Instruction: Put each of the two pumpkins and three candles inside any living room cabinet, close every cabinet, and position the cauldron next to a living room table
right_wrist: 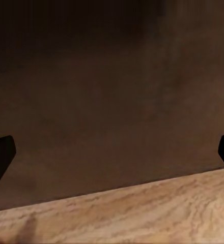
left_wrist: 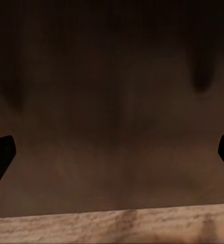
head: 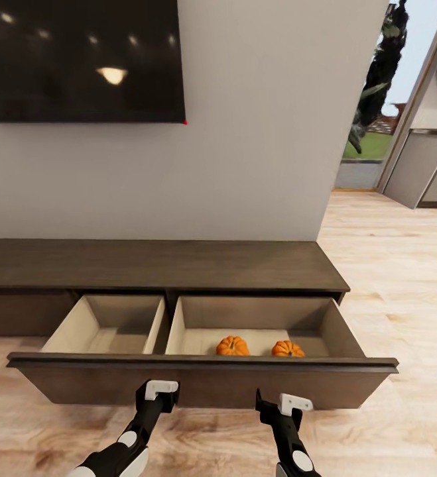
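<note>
Premises are presenting as a home living room. A black wall-mounted TV (head: 79, 59) is occupying the upper left of the frame above a long, low dark-brown cabinet (head: 158, 265). Light wood plank floor (head: 404, 278) is running throughout. At upper right, a tall glazed opening (head: 377, 99) is showing greenery and sky outside.
</note>
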{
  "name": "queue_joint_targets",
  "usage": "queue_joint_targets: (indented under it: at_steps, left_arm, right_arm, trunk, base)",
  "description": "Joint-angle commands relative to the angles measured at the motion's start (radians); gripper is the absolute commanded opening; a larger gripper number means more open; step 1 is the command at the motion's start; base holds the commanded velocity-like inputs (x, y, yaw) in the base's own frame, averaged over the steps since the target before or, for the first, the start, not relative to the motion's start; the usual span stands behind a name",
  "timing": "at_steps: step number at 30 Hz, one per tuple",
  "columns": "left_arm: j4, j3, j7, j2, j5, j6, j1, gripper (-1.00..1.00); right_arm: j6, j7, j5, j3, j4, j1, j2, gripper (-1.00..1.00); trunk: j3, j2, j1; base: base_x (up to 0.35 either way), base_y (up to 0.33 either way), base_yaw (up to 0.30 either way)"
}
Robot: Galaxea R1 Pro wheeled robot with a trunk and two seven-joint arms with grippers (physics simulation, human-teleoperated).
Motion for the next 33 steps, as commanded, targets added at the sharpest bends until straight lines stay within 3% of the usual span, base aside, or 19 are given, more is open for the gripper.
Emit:
queue_joint_targets:
  at_steps: [1,23,33]
  left_arm:
    - [0.0,-0.008,0.008,0.0,0.002,-0.004,-0.001,1.0]
    - [0.0,-0.009,0.004,0.0,0.002,-0.004,-0.001,1.0]
    - [0.0,-0.008,0.003,0.0,0.002,-0.004,-0.001,1.0]
  right_arm:
    - [-0.005,-0.006,-0.01,0.007,0.0,-0.001,-0.001,1.0]
    - [-0.005,-0.006,-0.01,0.007,0.002,-0.001,-0.001,1.0]
    - [-0.005,-0.006,-0.01,0.007,0.002,-0.001,-0.001,1.0]
  trunk:
    - [-0.001,0.0,0.0]
    - [-0.001,0.0,0.0]
    - [-0.001,0.0,0.0]
  base:
    - [0.097,0.0,0.0]
    - [0.109,0.0,0.0]
    - [0.244,0.0,0.0]
